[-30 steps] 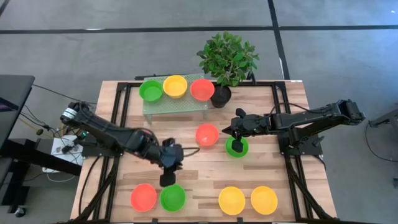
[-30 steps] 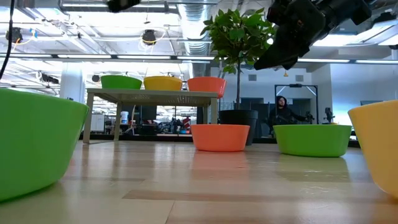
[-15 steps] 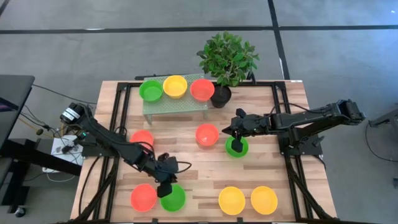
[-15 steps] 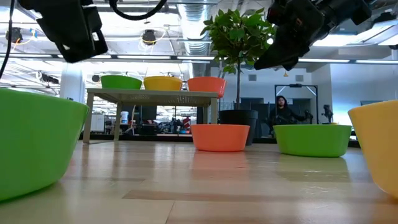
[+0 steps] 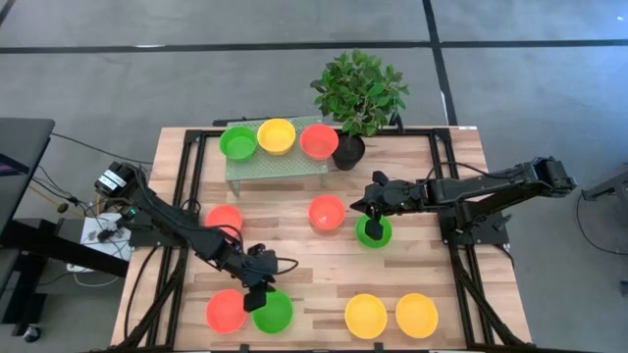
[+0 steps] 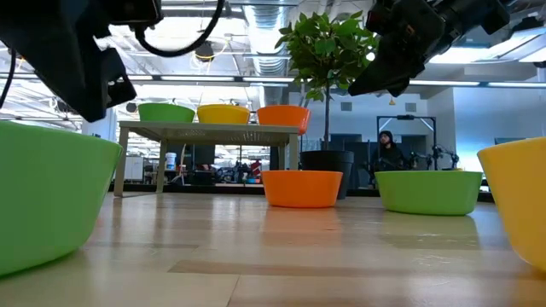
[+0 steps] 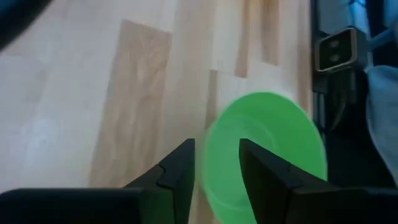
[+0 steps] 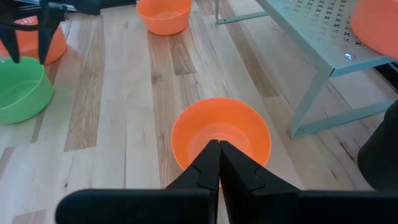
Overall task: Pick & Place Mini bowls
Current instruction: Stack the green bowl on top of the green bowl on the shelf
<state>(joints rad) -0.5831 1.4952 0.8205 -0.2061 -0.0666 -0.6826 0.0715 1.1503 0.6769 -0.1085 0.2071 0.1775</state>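
My left gripper (image 5: 256, 298) has slid from the middle of the bench toward the near edge and now hangs over the rim of the green bowl (image 5: 273, 312) there; that move uncovers a red-orange bowl (image 5: 224, 218) by the left edge that the arm hid before. Its fingers (image 7: 178, 169) are spread, with the bowl's rim (image 7: 214, 163) between them but not pinched. My right gripper (image 5: 373, 231) has not moved: it sits above the green bowl (image 5: 374, 233) at mid-bench, fingers (image 8: 208, 163) pressed together, holding nothing.

I count ten mini bowls. Four are red-orange: one on the shelf (image 5: 319, 141), the one by the left edge, one at mid-bench (image 5: 327, 213) and one at the near left corner (image 5: 227, 311). Three are green, including one on the shelf (image 5: 237, 143). Three are yellow: one on the shelf (image 5: 277, 135) and two (image 5: 366, 316) (image 5: 417, 315) along the near edge. I find all ten from above.

All are smooth, glossy, round and shallow. The bench (image 5: 451, 167) is pale wooden planks. The shelf (image 5: 278, 163) at the far edge is a pale green perforated metal stand on thin legs, with a leafy plant in a black pot (image 5: 349, 152) beside it.

The low view shows the bowls' flared side profiles (image 6: 301, 188) and a person (image 6: 387, 149) in the room behind, which the high view misses.
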